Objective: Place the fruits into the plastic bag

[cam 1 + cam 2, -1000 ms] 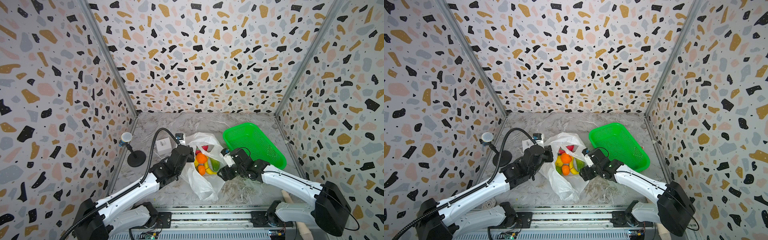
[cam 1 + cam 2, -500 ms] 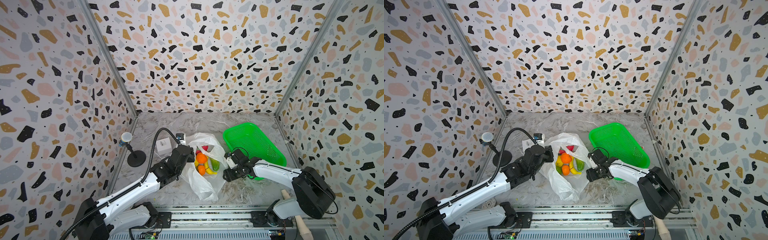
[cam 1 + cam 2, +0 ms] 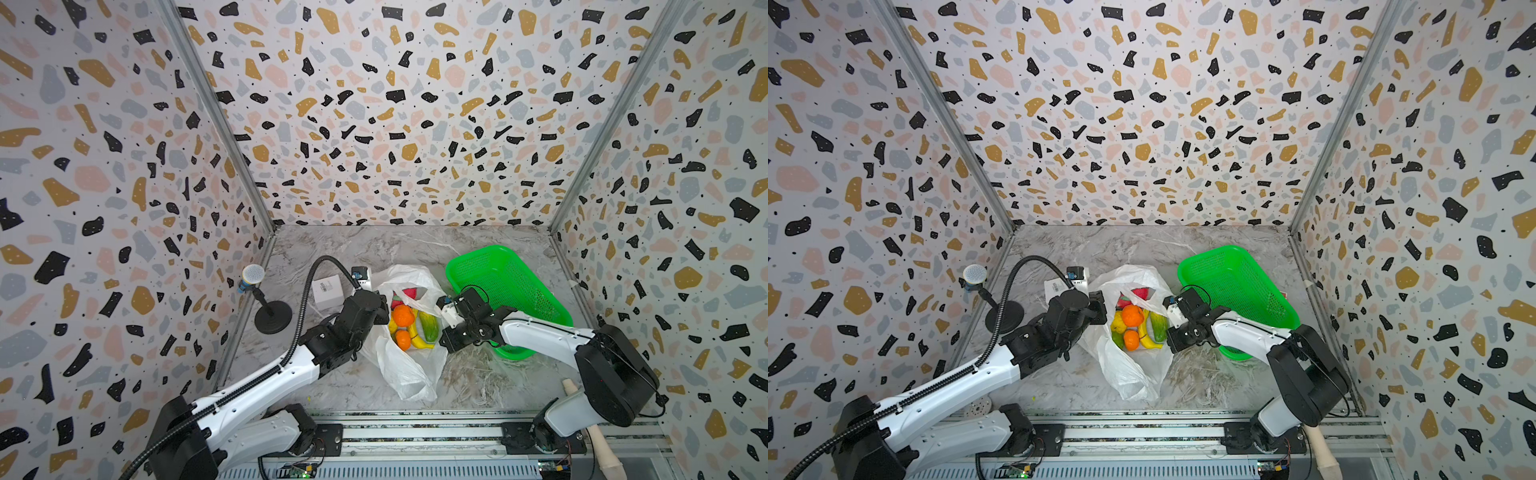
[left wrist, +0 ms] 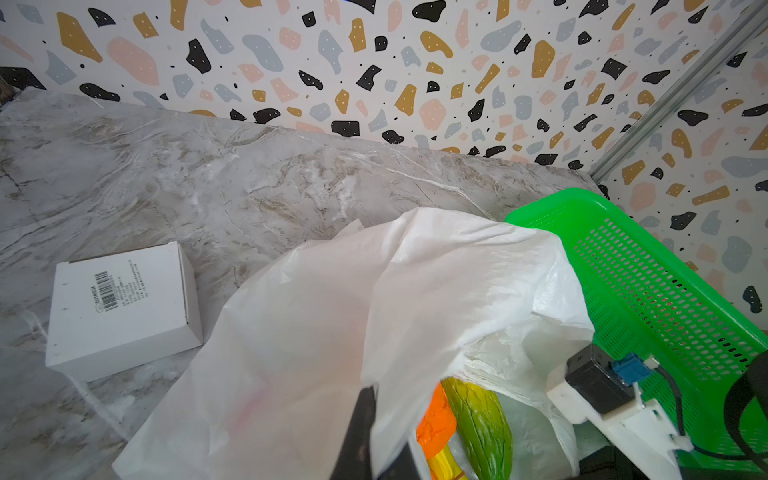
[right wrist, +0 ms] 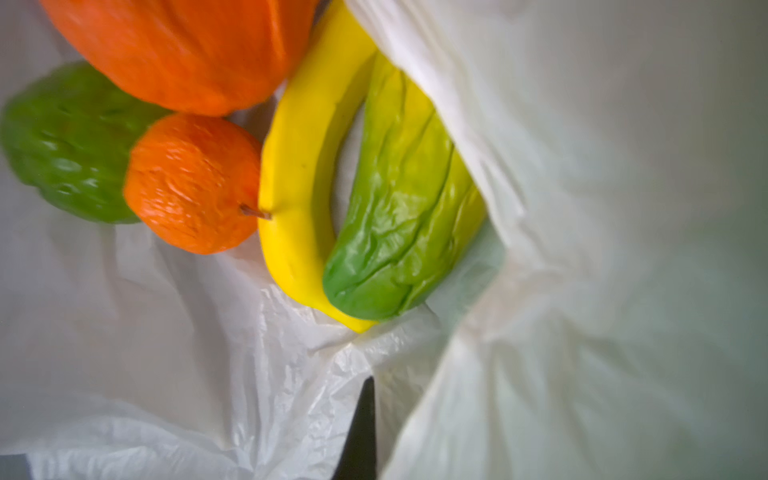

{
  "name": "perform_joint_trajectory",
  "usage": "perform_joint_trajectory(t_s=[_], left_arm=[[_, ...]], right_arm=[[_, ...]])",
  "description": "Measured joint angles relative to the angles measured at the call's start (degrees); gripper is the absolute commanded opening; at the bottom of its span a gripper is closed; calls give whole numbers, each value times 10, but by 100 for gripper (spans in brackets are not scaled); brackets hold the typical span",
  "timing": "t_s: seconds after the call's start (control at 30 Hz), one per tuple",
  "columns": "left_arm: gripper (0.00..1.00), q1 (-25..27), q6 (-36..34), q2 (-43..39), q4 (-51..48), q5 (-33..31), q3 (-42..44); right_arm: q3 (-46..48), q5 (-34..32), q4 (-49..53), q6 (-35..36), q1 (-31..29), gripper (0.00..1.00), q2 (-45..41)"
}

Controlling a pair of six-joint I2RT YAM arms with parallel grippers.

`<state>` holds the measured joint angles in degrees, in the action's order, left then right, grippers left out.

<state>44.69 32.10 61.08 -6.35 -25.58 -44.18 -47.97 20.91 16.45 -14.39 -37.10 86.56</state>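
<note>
The plastic bag (image 3: 399,370) lies on the marble table (image 3: 374,245) between the two arms, its mouth held open from either side. The left gripper (image 3: 382,310) is closed on the bag's left rim; in the left wrist view one dark finger (image 4: 359,428) shows with the white film draped over it. The right gripper (image 3: 444,334) is closed as well, at the bag's right edge, and in the right wrist view the film bunches around its dark finger (image 5: 359,424). Inside the bag, in both top views, a larger orange (image 3: 402,314) sits just above a smaller orange (image 3: 402,338). A banana (image 3: 417,338) curves beside them, and a green-yellow oblong fruit (image 3: 429,326) lies against the banana on the side toward the right arm. A pink-red dragon fruit (image 3: 409,293) rests at the far end of the opening. In a top view a yellow round fruit (image 3: 1118,322) and a green round fruit (image 3: 1118,340) lie left of the oranges. A green mesh tray (image 3: 498,282) stands just right of the bag, and a small white box (image 3: 327,291) lies to its left.
</note>
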Motion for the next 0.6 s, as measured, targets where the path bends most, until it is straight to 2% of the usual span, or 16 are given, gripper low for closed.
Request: perform_joint_trajectory(t_s=[0.13, 0.23, 0.47, 0.6], left_arm=[[0, -2, -15, 0, -8, 0, -9], [0, -16, -29, 1, -22, 27, -34], [0, -39, -72, 54, -70, 169, -189], [0, -39, -86, 79, -91, 237, -235]], right_arm=[[-43, 35, 12, -10, 21, 0, -24], [-112, 54, 40, -11, 37, 0, -40], [-309, 68, 139, 5, 51, 0, -24], [-372, 63, 180, 13, 52, 0, -1]])
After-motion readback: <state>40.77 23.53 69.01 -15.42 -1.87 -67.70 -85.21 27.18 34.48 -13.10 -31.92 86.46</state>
